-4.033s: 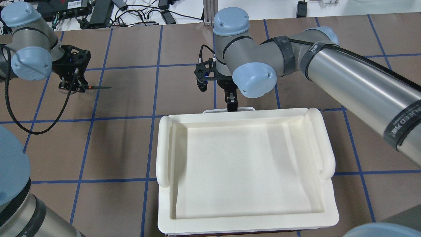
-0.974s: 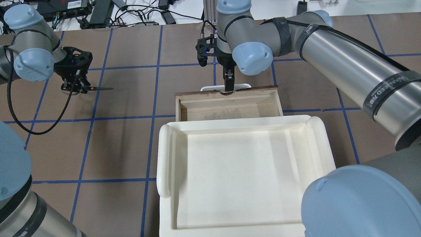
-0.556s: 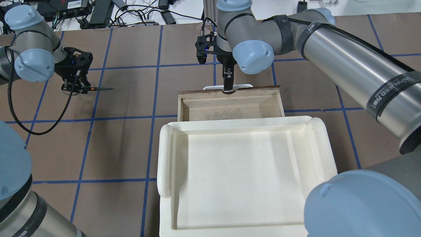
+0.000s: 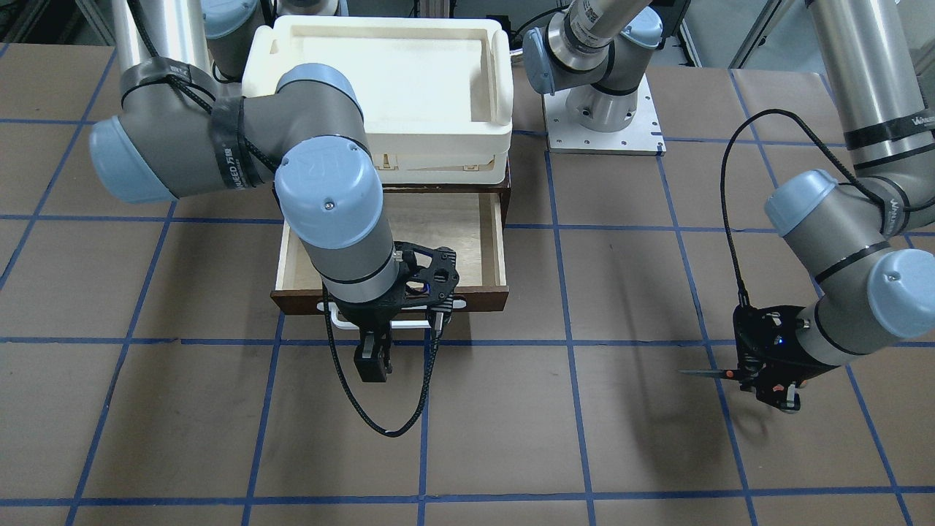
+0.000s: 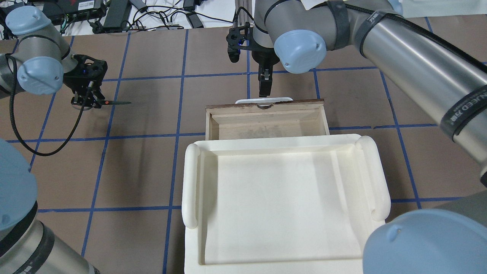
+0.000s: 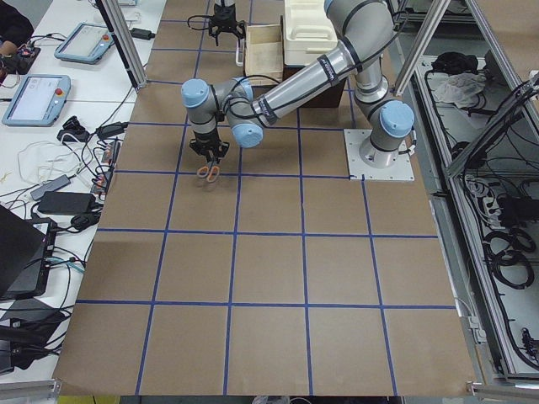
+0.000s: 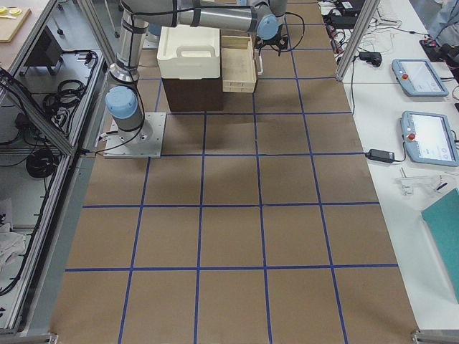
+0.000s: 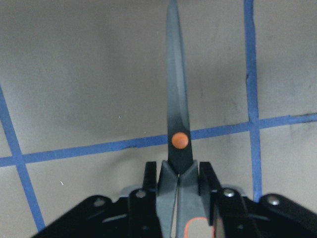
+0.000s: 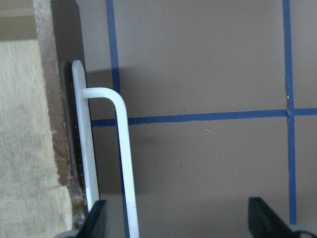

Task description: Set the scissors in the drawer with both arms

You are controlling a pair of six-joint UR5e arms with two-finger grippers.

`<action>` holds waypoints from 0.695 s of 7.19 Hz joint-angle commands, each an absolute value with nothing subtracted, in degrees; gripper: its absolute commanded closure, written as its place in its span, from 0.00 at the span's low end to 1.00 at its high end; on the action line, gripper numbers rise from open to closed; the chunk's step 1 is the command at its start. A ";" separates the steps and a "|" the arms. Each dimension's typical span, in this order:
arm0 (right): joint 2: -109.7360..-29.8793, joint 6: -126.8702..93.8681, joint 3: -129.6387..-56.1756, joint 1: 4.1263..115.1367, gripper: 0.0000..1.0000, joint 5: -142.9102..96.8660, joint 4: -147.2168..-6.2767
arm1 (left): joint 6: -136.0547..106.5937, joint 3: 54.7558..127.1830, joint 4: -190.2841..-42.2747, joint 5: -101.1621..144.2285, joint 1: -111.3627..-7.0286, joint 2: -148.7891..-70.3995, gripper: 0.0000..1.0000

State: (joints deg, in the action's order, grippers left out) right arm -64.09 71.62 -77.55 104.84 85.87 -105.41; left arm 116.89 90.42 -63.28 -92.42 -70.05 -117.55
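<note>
The scissors (image 5: 114, 102) sit at the left edge of the overhead view, upper part, well apart from the drawer (image 5: 208, 123). The left gripper (image 5: 86, 99) is clamped on their handle end, and the closed blades stick out level toward the frame's centre. Their offset shadow suggests they are off the brown table (image 5: 144, 171). With the hold only at the handles, the blades could swivel in the pads during the carry. A tip that droops may catch the drawer's front wall or its white bar handle (image 5: 243, 101) instead of clearing them. The drawer, upper centre of that view, shows only a strip of pale floor. The rest lies under the cream bin (image 5: 192, 175), so the landing slot is narrow, and a long pair brought in crosswise may hit the bin's rim or end up propped on a wall. The right gripper (image 5: 263, 85) hangs just beyond the handle with its fingers (image 9: 96, 220) spread apart and holding nothing. If it does not move aside, the two arms could meet over the drawer front. Letting go from too high may bounce the scissors out. As for writing, a black band on the right arm (image 5: 466, 110) carries pale lettering ending in "NEED" and then characters I cannot read. Similar partial lettering shows on the left arm in the front-facing view.
</note>
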 commanded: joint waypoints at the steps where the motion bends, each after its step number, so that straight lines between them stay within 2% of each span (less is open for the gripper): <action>1: -68.96 71.02 -76.82 102.84 0.00 85.87 -98.47 | 116.20 89.57 -63.98 -92.03 -70.31 -116.38 1.00; 3: -74.60 69.27 -77.08 99.68 0.00 85.78 -95.02 | 115.75 89.30 -63.98 -92.72 -75.64 -114.19 1.00; 5: -79.69 58.15 -77.52 99.06 0.00 86.74 -91.16 | 111.39 89.03 -65.12 -92.99 -80.74 -111.55 1.00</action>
State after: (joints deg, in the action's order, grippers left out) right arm -76.60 64.12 -77.31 99.62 86.09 -93.59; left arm 114.18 89.14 -64.29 -92.89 -77.53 -113.16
